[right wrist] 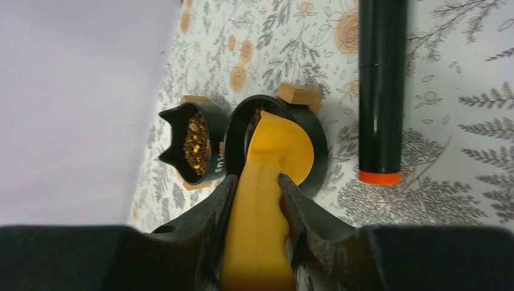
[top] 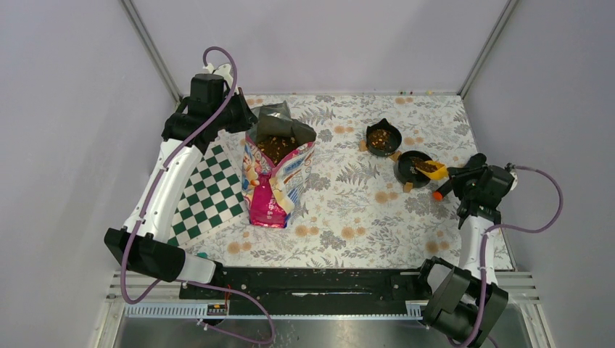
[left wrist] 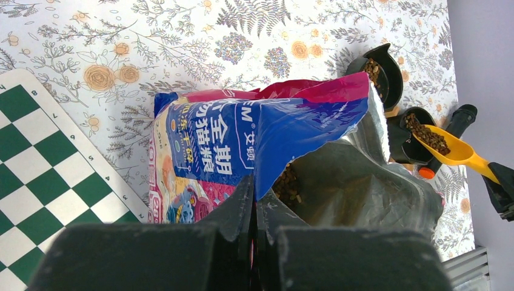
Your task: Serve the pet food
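so, l gripper pinches glossy bag rim, r gripper clamps orange plastic scoop w/ kibble.

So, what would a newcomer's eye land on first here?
The open pink-and-blue cat food bag stands left of centre on the floral table. The left end effector is shut on its top edge, and brown kibble shows inside. At the right, the right end effector holds an orange scoop loaded with kibble over the nearer of two black bowls.
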### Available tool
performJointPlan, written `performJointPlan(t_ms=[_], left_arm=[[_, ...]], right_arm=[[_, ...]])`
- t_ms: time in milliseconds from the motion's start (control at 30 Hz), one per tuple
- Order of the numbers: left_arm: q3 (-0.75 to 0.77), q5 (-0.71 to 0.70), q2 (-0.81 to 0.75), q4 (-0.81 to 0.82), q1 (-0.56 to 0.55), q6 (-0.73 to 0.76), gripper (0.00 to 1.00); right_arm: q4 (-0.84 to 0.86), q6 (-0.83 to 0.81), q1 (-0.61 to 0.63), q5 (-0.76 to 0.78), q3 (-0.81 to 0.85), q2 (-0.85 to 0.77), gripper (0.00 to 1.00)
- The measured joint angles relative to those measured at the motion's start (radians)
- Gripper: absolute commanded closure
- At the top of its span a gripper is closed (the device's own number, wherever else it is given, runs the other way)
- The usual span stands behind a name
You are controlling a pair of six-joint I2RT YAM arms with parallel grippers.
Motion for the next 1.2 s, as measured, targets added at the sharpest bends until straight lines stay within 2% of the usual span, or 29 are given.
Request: performJointPlan(t_ms=[333, 600, 733, 833, 1000, 1200], left_arm=[[0.0, 0.0, 0.0, 0.0, 0.0, 0.0, 1.0], [0.0, 0.001, 0.0, 0.0, 0.0, -0.001, 1.0], [0.0, 0.001, 0.0, 0.0, 0.0, -0.001, 1.0], [0.0, 0.001, 0.0, 0.0, 0.0, -0.001, 1.0], [0.0, 0.002, 0.0, 0.0, 0.0, -0.001, 1.0], [0.0, 0.007, 0.0, 0.0, 0.0, -0.002, 1.0]], right_arm=[[-0.273, -0.135, 0.014, 0.065, 0.169, 0.0, 1.0], [-0.476, -0.236, 0.095, 0.221, 0.339, -0.001, 1.0], [-0.52, -0.273, 0.138, 0.263, 0.385, -0.004, 1.0], [-0.51, -0.289, 0.171, 0.226, 0.396, -0.018, 1.0], [-0.442, -0.278, 0.188, 0.069, 0.418, -0.04, 1.0], [-0.152, -0.139, 0.252, -0.235, 0.416, -0.023, 1.0]])
